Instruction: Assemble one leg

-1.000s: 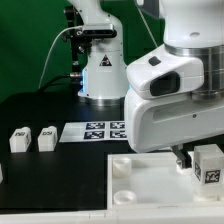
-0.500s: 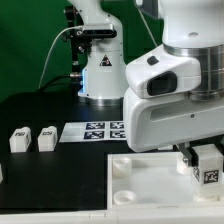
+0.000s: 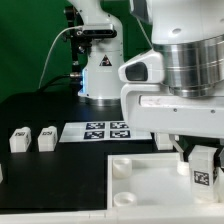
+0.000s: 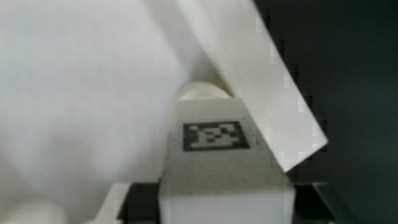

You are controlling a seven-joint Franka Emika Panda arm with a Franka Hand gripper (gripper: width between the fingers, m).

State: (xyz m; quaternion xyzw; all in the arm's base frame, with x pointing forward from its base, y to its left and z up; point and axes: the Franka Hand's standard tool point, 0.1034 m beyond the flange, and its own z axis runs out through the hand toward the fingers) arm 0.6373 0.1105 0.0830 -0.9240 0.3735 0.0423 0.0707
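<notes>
Hidden: my arm housing is covering most of my pincer [image 3: 199,160].
Pincer: gripping the leg [image 3: 204,172].
Pose: I am hanging low over the square piece [image 3: 135,185].

White leg [image 4: 228,170] bearing a square tag [image 4: 217,136], held in the gripper [image 4: 222,205], large white piece [image 4: 89,90] behind, dark table [image 4: 347,80]

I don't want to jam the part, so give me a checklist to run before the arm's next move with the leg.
1. Grip: ok, the leg sits clamped in the pincer.
2. Position: ok, the leg is over the square piece, toward the exterior view's right.
3. Socket alignment: ok, the leg's foot sits in the target socket.
4. Tilt: ok, the leg looks upright in the exterior view.
5. Clearance: ok, two spare legs stand far off on the exterior view's left.
</notes>
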